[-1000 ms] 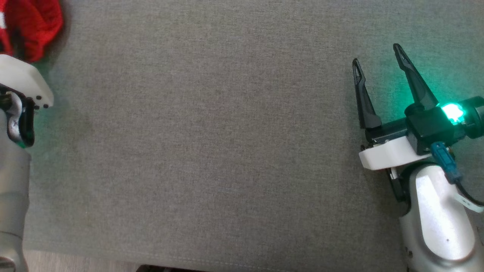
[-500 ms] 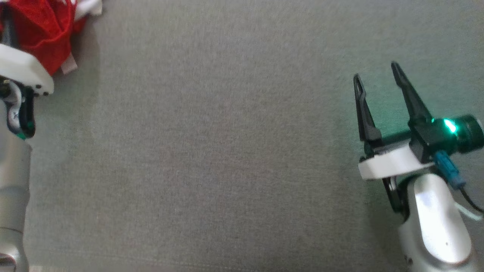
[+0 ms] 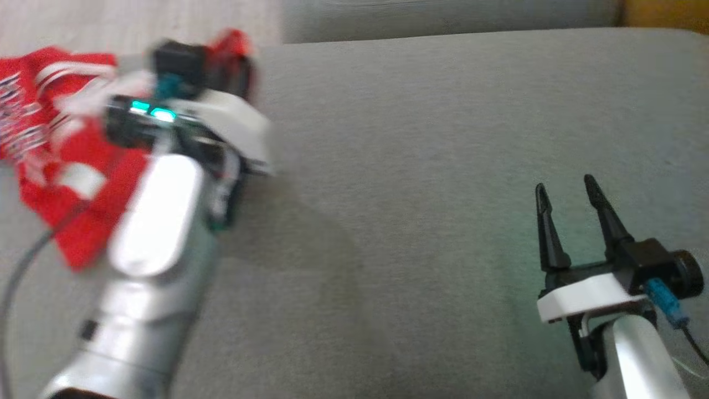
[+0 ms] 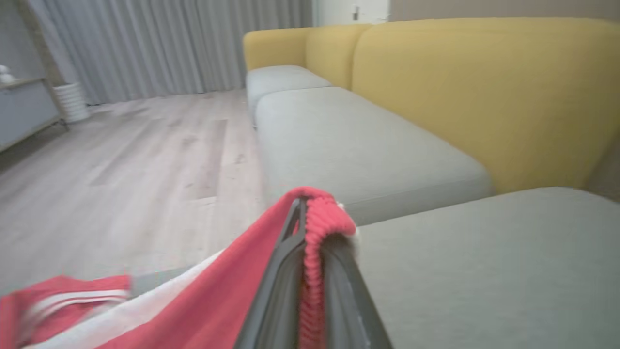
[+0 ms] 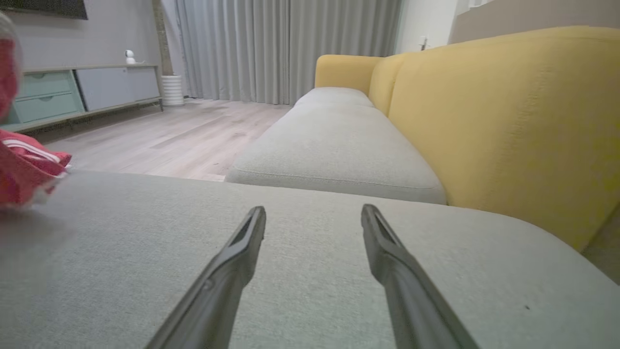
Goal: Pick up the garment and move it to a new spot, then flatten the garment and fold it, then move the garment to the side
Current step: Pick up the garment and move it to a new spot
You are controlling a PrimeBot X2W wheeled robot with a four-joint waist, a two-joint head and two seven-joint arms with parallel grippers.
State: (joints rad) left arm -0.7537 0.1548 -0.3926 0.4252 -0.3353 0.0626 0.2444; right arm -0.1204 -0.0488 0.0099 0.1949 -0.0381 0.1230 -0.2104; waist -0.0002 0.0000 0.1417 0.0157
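**Garment pinched, first step only just under way**

The left gripper (image 4: 315, 225) is pinching the red garment (image 3: 50, 166). Its two dark fingers are pressed together on a ribbed red edge, which shows plainly in the left wrist view. The rest of the cloth, red with white stripes, is trailing away from that pinch in a loose, crumpled bunch at the far-left corner of the grey cushion (image 3: 415, 166). Part of it is lying near the cushion's far edge, toward the wooden floor (image 4: 145, 140). The head view is blurred there, so I cannot tell how much of the cloth is resting on the cushion.

The right gripper (image 3: 564, 184) is hovering over the cushion's right side. Its fingers are spread wide with nothing between them, and it is well apart from the garment.

By my reading, the pick-up looks made, but the carry to a new spot is not finished, since the garment is sitting at the cushion's corner and not on its broad bare middle. Everything after that is left to do: spreading the cloth flat, folding it, and shifting the folded piece to the cushion's side. The idle right gripper will probably be needed for the flattening.
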